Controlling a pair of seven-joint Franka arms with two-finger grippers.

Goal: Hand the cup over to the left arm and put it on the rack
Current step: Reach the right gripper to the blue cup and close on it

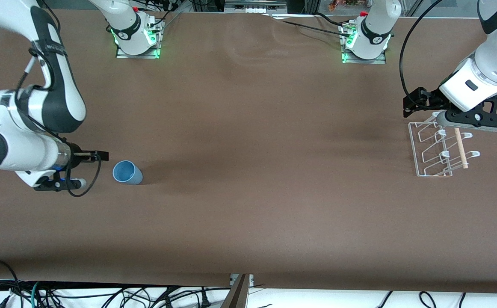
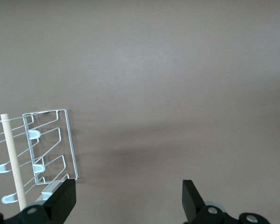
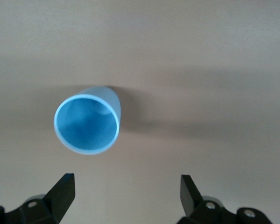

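Observation:
The light-blue cup (image 1: 127, 173) stands upright with its mouth up on the brown table, toward the right arm's end. My right gripper (image 1: 65, 185) hangs open and empty beside the cup, apart from it. In the right wrist view the cup (image 3: 87, 123) lies ahead of the open fingertips (image 3: 126, 183). The white wire rack (image 1: 439, 149) with its wooden dowel (image 1: 461, 147) stands toward the left arm's end. My left gripper (image 1: 473, 122) is open and empty above the rack's edge. The left wrist view shows the rack (image 2: 51, 144) beside one finger (image 2: 63, 198).
The brown table cover (image 1: 248, 171) stretches bare between the cup and the rack. The two arm bases (image 1: 137, 36) (image 1: 366, 40) stand along the table's edge farthest from the front camera. Cables lie below the table's front edge (image 1: 103, 295).

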